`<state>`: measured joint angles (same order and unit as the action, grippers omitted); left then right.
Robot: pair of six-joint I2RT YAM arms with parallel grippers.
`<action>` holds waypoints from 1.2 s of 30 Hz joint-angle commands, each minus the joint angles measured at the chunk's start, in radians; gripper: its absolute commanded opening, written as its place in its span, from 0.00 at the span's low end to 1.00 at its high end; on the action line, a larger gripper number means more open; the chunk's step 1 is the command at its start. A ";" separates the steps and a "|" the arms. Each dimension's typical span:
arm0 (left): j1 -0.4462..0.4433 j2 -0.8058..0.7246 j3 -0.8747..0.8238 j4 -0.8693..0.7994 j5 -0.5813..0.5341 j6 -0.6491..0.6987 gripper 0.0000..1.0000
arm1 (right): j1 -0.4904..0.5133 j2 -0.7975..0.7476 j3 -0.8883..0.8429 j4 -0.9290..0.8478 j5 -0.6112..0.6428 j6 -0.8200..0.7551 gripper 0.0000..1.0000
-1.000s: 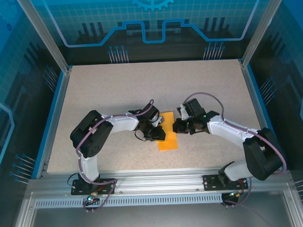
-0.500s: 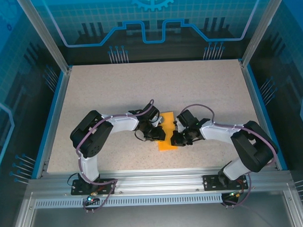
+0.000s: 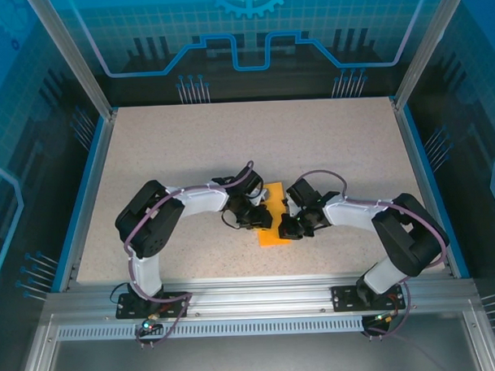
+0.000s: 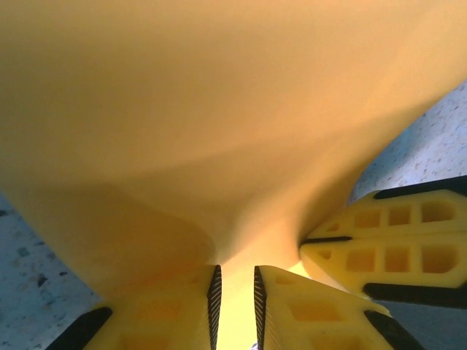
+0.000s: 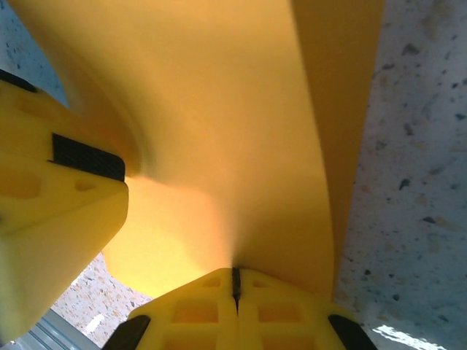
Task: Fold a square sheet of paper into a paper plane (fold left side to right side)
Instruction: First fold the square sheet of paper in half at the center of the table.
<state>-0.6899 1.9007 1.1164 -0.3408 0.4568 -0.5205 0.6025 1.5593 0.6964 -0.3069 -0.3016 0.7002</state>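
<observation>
Where both arms meet just below the middle of the overhead frame, finds the orange paper [image 3: 275, 236] as a narrow upright strip on the speckled table [image 3: 189, 155], lower end flat on the surface, upper end visible between the tool heads. Puts the left gripper [image 3: 262, 218] on the strip's left edge and the right gripper [image 3: 288, 225] on its right edge, facing one another across it, very near each other.

Through the left wrist camera: covers the upper two thirds of the frame with orange paper [image 4: 233, 109], bowed, narrowing to a neck at bottom centre. Sets the left gripper [image 4: 235, 306] at the bottom edge, yellow fingers [image 4: 160, 321] nearly together, only a slim slot between the ribbed pads, with the sheet running down into that slot: not pinching the paper. Places two more yellow fingers [image 4: 394, 259] at lower right, pressed flat against each other, tips at the paper's edge.

Through the right wrist camera: sets the right gripper [image 5: 235, 281] at bottom centre, fingers pressed tight, just a dark seam between them, and the orange paper [image 5: 219, 109] rising out of that seam and spreading to the top of the frame: clamped on the sheet. Adds a second layer of paper as a straight band along the right side, over the table [image 5: 423, 146]. Puts a finger [image 5: 51, 226] of the other arm at the left edge, black ribbed pad turned toward the paper, touching it.
</observation>
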 commanded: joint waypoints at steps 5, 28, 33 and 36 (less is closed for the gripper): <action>0.027 0.024 0.054 0.007 0.001 0.040 0.17 | 0.013 0.044 -0.019 -0.116 0.065 0.000 0.00; 0.083 0.040 -0.107 0.257 -0.012 0.016 0.07 | 0.010 0.056 -0.009 -0.187 0.116 -0.035 0.00; 0.106 0.037 -0.138 0.300 -0.016 0.004 0.07 | 0.008 0.068 -0.008 -0.212 0.131 -0.039 0.00; 0.116 0.035 -0.145 0.316 -0.025 0.006 0.07 | 0.004 0.075 -0.014 -0.213 0.128 -0.042 0.00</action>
<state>-0.6037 1.9305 1.0073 -0.0296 0.5030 -0.5072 0.6025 1.5784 0.7258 -0.3603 -0.2878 0.6735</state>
